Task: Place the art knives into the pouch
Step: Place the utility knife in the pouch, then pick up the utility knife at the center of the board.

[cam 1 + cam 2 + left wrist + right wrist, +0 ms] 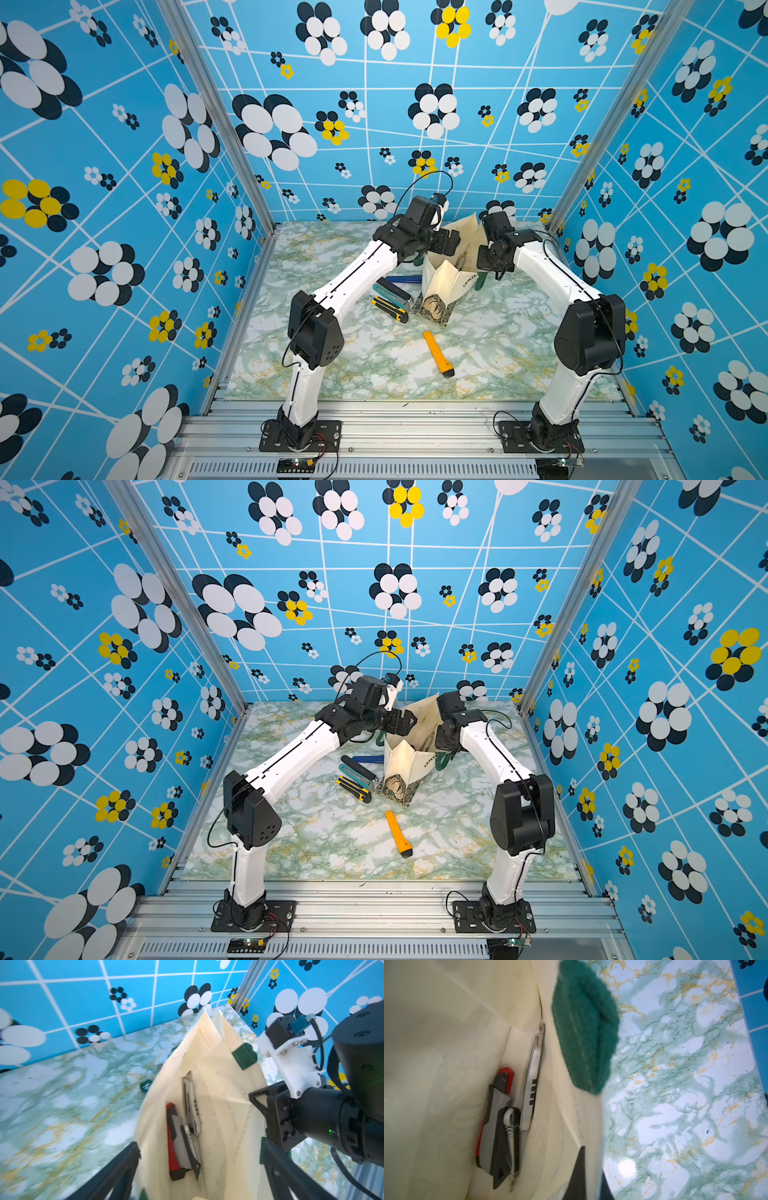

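The cream pouch [446, 278] [409, 759] stands with its mouth open at the table's middle. Inside it lie three art knives: a red, grey and black one [174, 1142] [494, 1132], a silver one [192, 1103] [532, 1084] and a slim silver-black one [191, 1147] [510, 1136]. My left gripper [200, 1147] [451, 245] hovers over the mouth, open, with nothing between its fingers. My right gripper [591, 1178] [484, 259] is shut on the pouch's right wall [591, 1126], one finger inside and one outside.
More knives lie on the marble table [519, 332]: a yellow one [438, 354] in front of the pouch, and black-yellow [390, 309], teal-black [390, 291] and blue [403, 279] ones to its left. A green handle [583, 1028] hangs by the right gripper.
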